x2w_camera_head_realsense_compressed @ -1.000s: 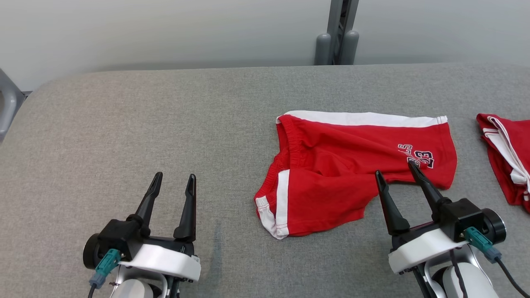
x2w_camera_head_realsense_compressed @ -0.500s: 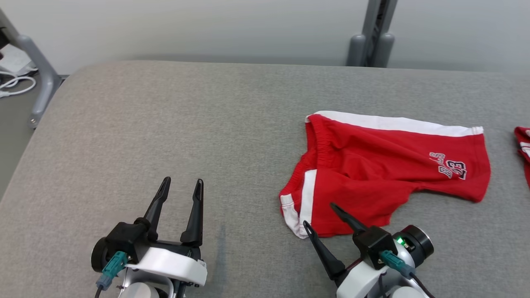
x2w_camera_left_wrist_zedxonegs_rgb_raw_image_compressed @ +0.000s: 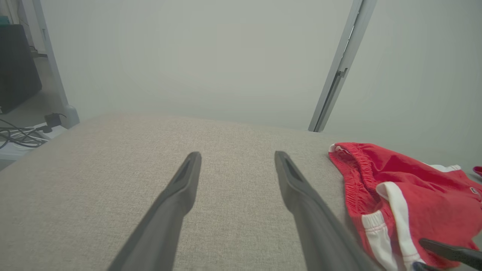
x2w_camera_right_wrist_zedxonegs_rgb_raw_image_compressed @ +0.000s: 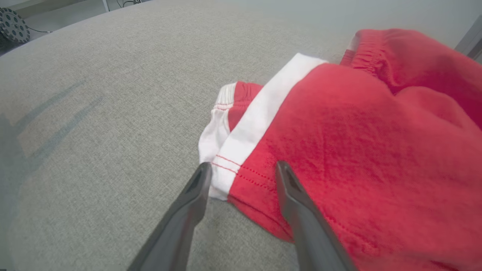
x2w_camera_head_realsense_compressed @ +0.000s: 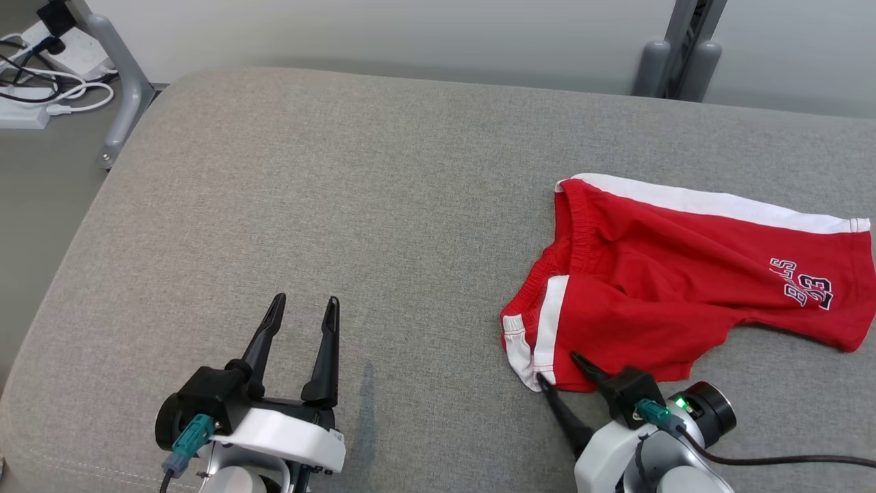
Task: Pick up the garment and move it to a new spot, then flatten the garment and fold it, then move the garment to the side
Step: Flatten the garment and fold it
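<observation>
Head view: red shorts (x2w_camera_head_realsense_compressed: 684,287) are lying rumpled on the right part of the grey fabric table (x2w_camera_head_realsense_compressed: 342,171), waistband turned left, printed lettering (x2w_camera_head_realsense_compressed: 802,282) near the right leg hem. I am holding my left gripper (x2w_camera_head_realsense_compressed: 306,299) over bare table, fingers apart, well apart from the shorts. I am holding my right gripper (x2w_camera_head_realsense_compressed: 558,368) at the shorts' near-left corner, fingers apart. White power strip (x2w_camera_head_realsense_compressed: 85,58) is lying on the floor past the table's far-left corner.

Left wrist view: my left gripper (x2w_camera_left_wrist_zedxonegs_rgb_raw_image_compressed: 237,154) is pointing across bare table, fingers spread. Shorts (x2w_camera_left_wrist_zedxonegs_rgb_raw_image_compressed: 425,195) are lying to the right, with one finger (x2w_camera_left_wrist_zedxonegs_rgb_raw_image_compressed: 448,251) of my right gripper at their near edge.

Right wrist view: my right gripper (x2w_camera_right_wrist_zedxonegs_rgb_raw_image_compressed: 241,167) is straddling the hem corner, fingers apart. One finger is just beside the white side stripe (x2w_camera_right_wrist_zedxonegs_rgb_raw_image_compressed: 260,116), the other over red cloth. I cannot tell whether they are touching it.
</observation>
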### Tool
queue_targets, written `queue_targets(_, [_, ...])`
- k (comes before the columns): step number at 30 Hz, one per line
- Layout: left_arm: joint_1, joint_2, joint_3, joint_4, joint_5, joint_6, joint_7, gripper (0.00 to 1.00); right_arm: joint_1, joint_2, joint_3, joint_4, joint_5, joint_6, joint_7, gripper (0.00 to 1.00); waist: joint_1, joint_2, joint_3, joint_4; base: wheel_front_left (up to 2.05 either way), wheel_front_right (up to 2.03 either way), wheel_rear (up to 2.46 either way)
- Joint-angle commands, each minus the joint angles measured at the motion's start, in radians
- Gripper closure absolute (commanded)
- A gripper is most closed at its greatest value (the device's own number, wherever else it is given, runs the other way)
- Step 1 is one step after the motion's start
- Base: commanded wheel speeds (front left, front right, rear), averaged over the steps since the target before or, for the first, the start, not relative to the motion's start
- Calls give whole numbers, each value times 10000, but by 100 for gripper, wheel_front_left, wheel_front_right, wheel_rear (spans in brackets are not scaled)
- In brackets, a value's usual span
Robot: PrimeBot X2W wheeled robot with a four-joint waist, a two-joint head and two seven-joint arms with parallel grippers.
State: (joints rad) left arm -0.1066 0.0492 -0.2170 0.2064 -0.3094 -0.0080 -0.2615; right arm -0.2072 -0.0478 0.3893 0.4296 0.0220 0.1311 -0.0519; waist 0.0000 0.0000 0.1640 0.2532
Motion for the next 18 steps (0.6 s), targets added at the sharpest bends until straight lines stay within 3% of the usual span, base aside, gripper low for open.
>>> queue_targets(1, [-121, 34, -6, 30, 27, -1, -40, 0, -137, -61, -68, 46, 43, -8, 17, 98, 0, 0, 24, 1, 0, 0, 0])
queue_targets(10, [43, 34, 109, 104, 134, -39, -40, 0, 12, -60, -290, -96, 163, -8, -222, 100, 0, 0, -230, -395, 0, 0, 0])
queue_targets(18, [267, 34, 278, -1, 257, -40, -40, 0, 599, -103, -988, -1333, -177, -8, 147, 100, 0, 0, -553, -1426, 0, 0, 0])
